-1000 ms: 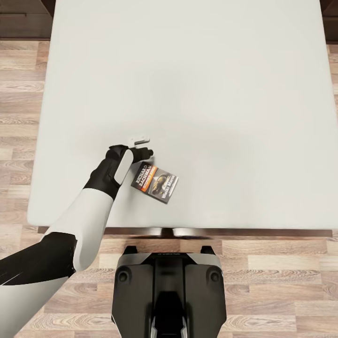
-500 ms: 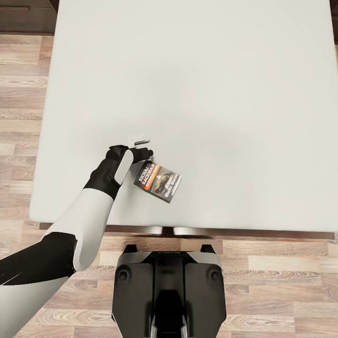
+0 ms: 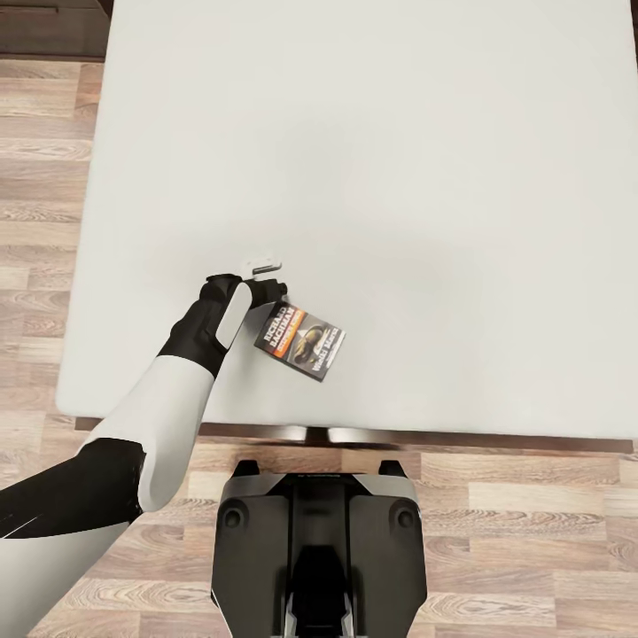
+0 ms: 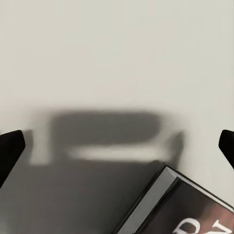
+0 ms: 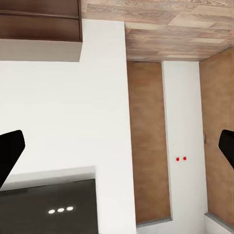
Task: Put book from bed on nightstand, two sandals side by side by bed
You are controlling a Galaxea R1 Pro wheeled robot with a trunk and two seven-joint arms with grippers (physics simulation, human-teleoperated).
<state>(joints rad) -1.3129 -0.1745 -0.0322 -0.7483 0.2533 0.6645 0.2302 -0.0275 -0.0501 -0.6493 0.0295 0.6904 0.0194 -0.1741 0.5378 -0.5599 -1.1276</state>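
A: So, step in hand looks like the book grab; left gripper [image 3: 268,276] spread wide over the bed [image 3: 399,159], nothing pinched.
B: Paperback [image 3: 299,341] lies flat just beside its fingertips, toward the robot; next, shift over its edge, descend, close.
A: Versus a second ago the whole view shifted; camera moved, arm pose unchanged.

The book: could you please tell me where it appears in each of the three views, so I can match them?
Head view: the book lies on the bed, near its foot edge, beside the left hand.
Left wrist view: the book's corner shows at the lower right.
Right wrist view: not in it.
Shared landmark: the off-white mattress under the book.
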